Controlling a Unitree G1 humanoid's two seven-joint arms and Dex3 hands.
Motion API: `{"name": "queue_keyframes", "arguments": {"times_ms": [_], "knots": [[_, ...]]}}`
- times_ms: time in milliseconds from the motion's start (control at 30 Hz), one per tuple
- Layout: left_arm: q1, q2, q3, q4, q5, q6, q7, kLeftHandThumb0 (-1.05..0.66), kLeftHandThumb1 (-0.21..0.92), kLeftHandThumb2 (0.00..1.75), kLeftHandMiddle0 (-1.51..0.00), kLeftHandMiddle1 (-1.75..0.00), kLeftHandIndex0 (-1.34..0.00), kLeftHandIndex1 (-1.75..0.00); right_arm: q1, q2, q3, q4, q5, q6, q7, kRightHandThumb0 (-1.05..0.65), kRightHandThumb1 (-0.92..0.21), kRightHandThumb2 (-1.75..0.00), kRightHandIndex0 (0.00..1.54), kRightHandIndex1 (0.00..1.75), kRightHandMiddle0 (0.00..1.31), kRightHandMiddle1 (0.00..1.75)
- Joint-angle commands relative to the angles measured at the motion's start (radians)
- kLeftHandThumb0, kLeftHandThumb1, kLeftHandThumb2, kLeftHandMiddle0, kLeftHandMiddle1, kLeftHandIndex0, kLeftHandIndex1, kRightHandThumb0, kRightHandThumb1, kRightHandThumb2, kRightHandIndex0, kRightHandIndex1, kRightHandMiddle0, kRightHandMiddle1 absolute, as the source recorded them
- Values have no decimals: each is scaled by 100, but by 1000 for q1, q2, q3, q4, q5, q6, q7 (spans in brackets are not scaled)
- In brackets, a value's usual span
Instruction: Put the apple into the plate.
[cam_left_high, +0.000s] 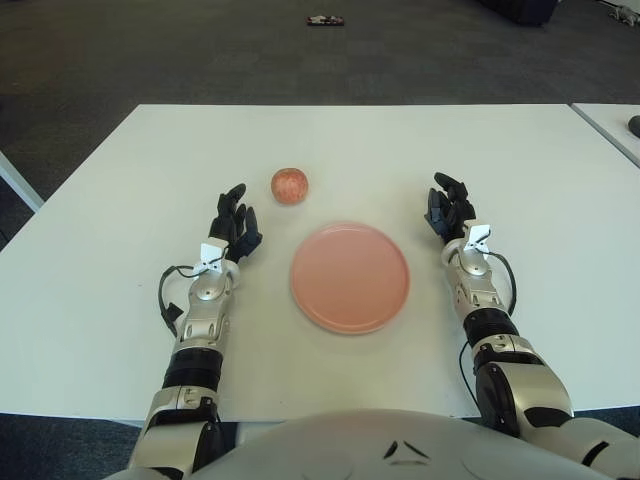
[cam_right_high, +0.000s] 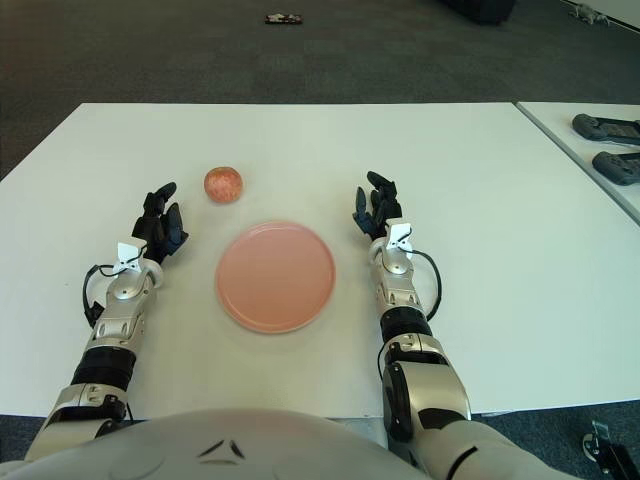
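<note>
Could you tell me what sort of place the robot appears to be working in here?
Probably an office or lab room set up for testing: a plain white table stands on dark carpet, a second white table beside it carries two dark devices, and only an apple and plate are laid out.

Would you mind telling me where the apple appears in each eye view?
Left eye view: the apple sits just left of centre, beyond the plate's far-left edge.
Right eye view: it lies further left in the picture, same spot on the table.
Shared landmark: the pink plate.
</note>
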Motion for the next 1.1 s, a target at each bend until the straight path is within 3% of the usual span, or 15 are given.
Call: {"name": "queue_keyframes", "arguments": {"times_ms": [0, 1067], "knots": [[3, 3, 6, -1, -13, -3, -7, -84, 92, 84, -26, -1, 0, -59, 10, 0, -2, 1, 0, 9, -4, -68, -92, -63, 24, 22, 0, 69], [0, 5, 4, -4, 3, 3, 10, -84, 92, 85, -26, -1, 0, -52, 2, 0, -2, 11, 0, 9, -6, -68, -92, -63, 24, 22, 0, 69]]}}
